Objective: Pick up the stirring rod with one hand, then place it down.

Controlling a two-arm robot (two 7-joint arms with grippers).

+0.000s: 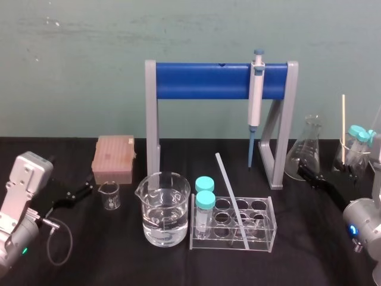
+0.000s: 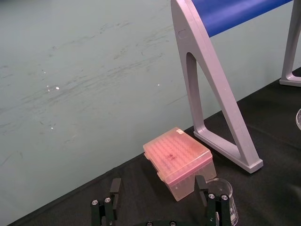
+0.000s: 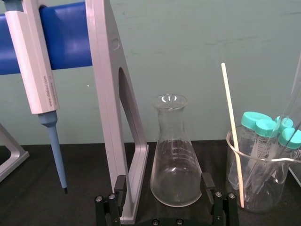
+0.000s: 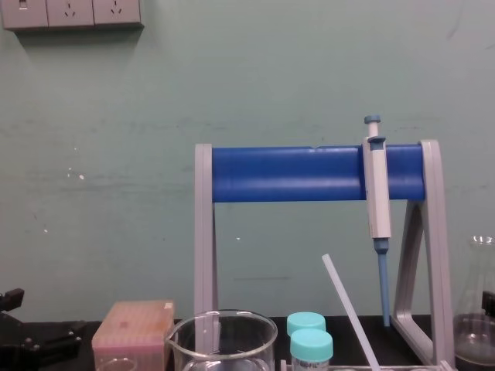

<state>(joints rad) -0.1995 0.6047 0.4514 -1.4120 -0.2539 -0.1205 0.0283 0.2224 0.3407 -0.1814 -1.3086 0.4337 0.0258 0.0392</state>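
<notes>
The stirring rod (image 1: 232, 199) is propped in the tube rack (image 1: 271, 231), untouched. The left gripper (image 1: 82, 192) and right gripper (image 1: 309, 174) are parked out wide, spread open, nothing held.

The stand (image 1: 202, 81) has a blue bar, grey legs. Hanging from it, the pipette (image 1: 256, 101) is white, blue-tipped. Before it, the stirring rod (image 1: 231, 199) is translucent white, 2 tubes (image 1: 205, 201) teal-capped; left of it, a seemingly pinkish box (image 1: 114, 158).

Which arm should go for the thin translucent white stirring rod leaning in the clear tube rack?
Right, I'd judge. The black right gripper sits open, nearer the thin translucent white stirring rod; the black left gripper is farther off, with the large clear glass beaker standing between.
</notes>
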